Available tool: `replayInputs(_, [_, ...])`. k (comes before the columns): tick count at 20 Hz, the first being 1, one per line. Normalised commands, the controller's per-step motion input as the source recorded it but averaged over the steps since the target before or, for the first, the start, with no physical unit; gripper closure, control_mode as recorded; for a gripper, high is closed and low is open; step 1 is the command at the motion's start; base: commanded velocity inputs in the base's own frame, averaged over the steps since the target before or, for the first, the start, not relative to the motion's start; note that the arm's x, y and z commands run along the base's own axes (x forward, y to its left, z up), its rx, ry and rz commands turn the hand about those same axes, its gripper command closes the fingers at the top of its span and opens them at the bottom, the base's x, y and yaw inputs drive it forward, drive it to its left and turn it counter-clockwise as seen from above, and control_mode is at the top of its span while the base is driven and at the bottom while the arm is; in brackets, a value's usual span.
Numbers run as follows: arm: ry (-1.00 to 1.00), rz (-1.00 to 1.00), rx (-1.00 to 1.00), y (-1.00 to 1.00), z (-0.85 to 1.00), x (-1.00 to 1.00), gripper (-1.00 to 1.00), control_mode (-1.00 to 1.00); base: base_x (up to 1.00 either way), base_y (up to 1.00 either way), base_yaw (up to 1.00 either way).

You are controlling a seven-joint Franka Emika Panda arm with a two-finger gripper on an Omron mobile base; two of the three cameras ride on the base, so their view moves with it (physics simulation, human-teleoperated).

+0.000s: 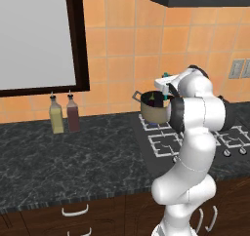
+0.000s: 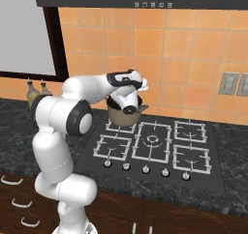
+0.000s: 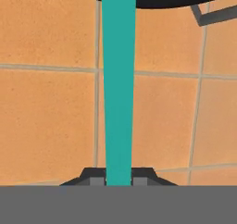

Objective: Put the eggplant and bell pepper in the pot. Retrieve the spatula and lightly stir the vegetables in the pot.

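While the arm hides part of the pot (image 1: pixel 154 108) just below the pincer (image 3: pixel 118 177), the spatula (image 3: pixel 119 79) runs from the clenched fingers as one flat teal-green strip, its blade cut off. Well left of the pincer stand two bottles (image 1: pixel 64 114).

the spatula (image 3: pixel 118 84) has a bright teal-green handle. the pot (image 1: pixel 154 109) is brownish-grey outside and dark inside. the counter (image 1: pixel 73 157) is black with little grey speckles, like stone. the wall tiles (image 3: pixel 46 121) are orange with pale lines between them. one bottle (image 1: pixel 56 115) is yellowish and the bottle next to it (image 1: pixel 72 114) is dark red. the stove top (image 2: pixel 155 146) is dark with light grey grates. the end effector (image 3: pixel 118 177) is dark grey.
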Motion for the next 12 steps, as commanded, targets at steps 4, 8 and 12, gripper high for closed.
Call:
replayInputs(4, [0.16, 0.0, 0.0, 0.0, -0.05, 0.01, 1.0, -1.0, 0.0, 0.0, 0.0])
replayInputs(8, [0.01, 0.0, 0.0, 0.0, -0.03, 0.0, 1.0, -1.0, 0.0, 0.0, 0.0])
replayInputs(12, [0.0, 0.04, 0.01, 0.07, -0.28, 0.01, 1.0, -1.0, 0.0, 0.0, 0.0])
